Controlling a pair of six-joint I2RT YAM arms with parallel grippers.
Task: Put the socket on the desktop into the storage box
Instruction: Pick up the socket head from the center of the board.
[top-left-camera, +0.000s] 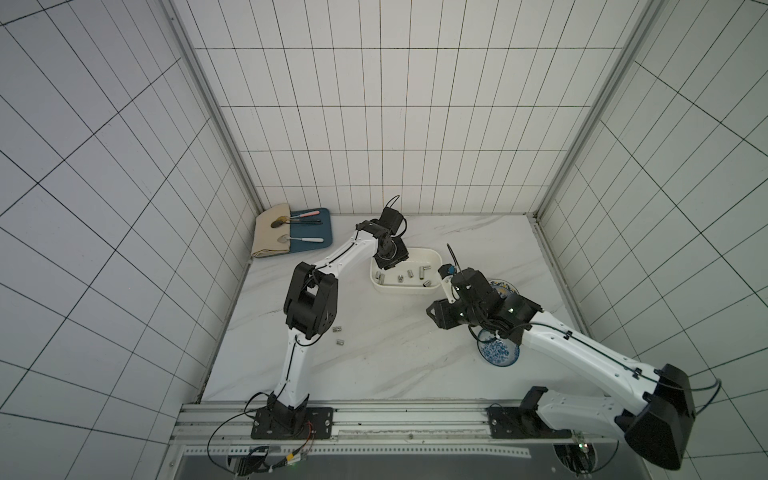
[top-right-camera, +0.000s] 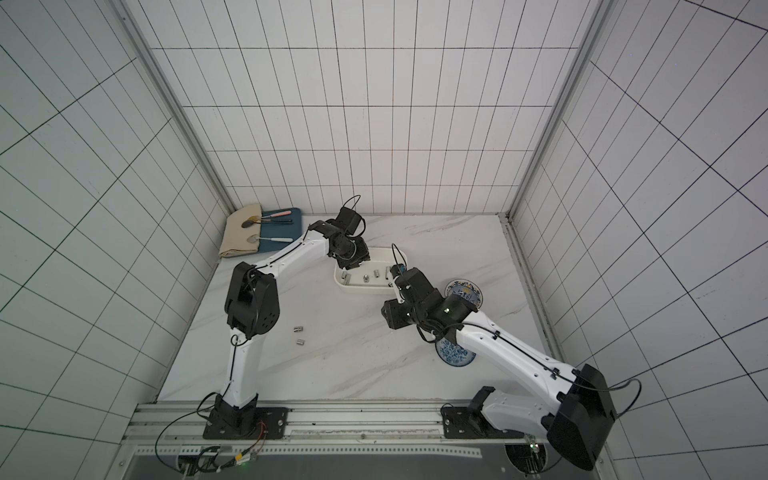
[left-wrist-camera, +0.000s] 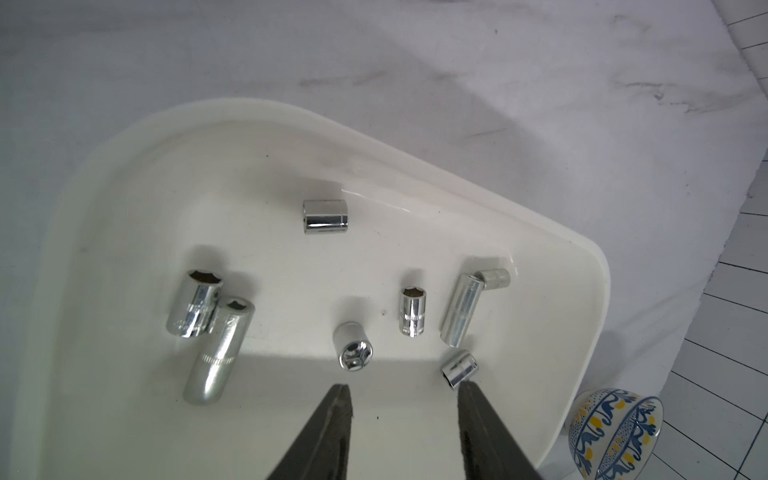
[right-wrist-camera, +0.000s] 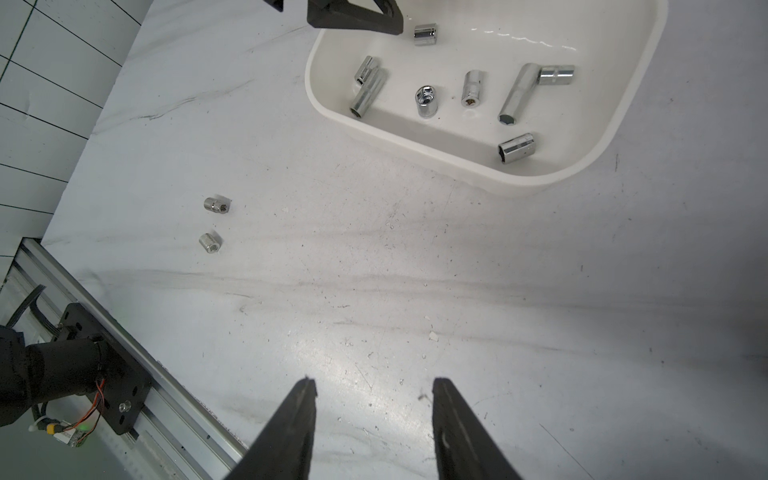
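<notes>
Lying crosswise, seemingly: socket (top-left-camera: 336, 330) on desktop (top-left-camera: 374, 365)

Ten sockets (right-wrist-camera: 425, 100), eight in the storage box (right-wrist-camera: 415, 145), two on the desktop (right-wrist-camera: 374, 270); two patterned bowls (top-left-camera: 498, 352); one blue tray (top-left-camera: 324, 226).

White storage box (right-wrist-camera: 602, 116) upright on marble desktop (right-wrist-camera: 415, 270), holding eight chrome sockets: seven lying, one upright socket (right-wrist-camera: 426, 101). On desktop, well clear of box: small socket (right-wrist-camera: 217, 204), second small socket (right-wrist-camera: 210, 242) just beside it.

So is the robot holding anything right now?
No, nothing is held. The left end effector hangs open and empty over the storage box; the right end effector is open above the desktop.
</notes>
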